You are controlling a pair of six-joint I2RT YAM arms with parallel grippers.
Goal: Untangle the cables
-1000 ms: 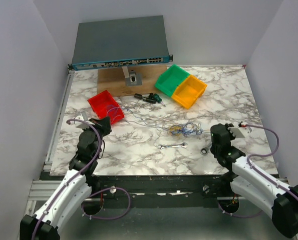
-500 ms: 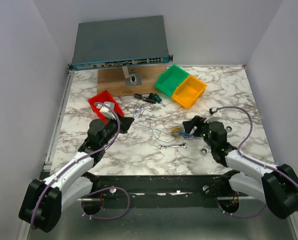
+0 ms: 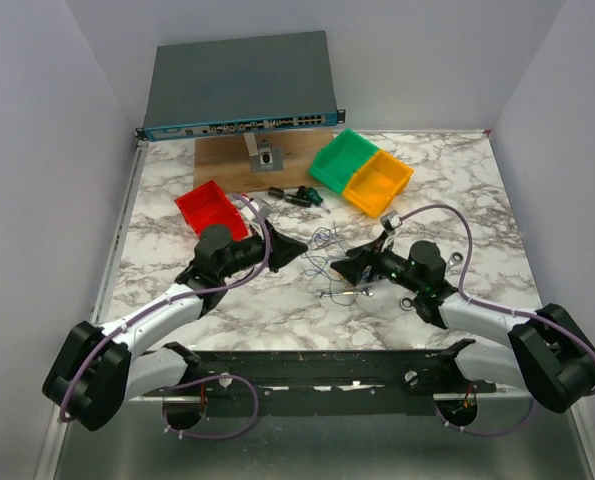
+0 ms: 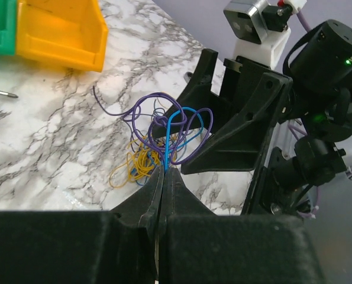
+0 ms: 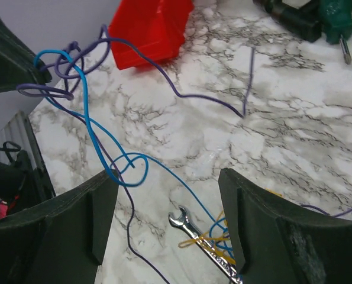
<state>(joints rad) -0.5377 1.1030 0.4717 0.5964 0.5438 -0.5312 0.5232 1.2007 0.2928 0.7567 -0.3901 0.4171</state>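
Observation:
The cables are thin blue, purple and yellow wires bunched at the table's middle. My left gripper is shut on a blue strand, lifting purple and blue loops off the marble; yellow strands lie below. My right gripper faces it from the right, open. In the right wrist view its fingers straddle the blue cable, which curls into a small loop close to the left finger. The jaws close on nothing.
A silver wrench lies under the yellow strands, between the right fingers. A red bin sits behind the left arm; green and yellow bins stand at the back right. Screwdrivers and a network switch lie farther back.
Both arms have swung in from the table's sides to the middle. The right gripper has opened. The left gripper has carried cable loops toward the centre.

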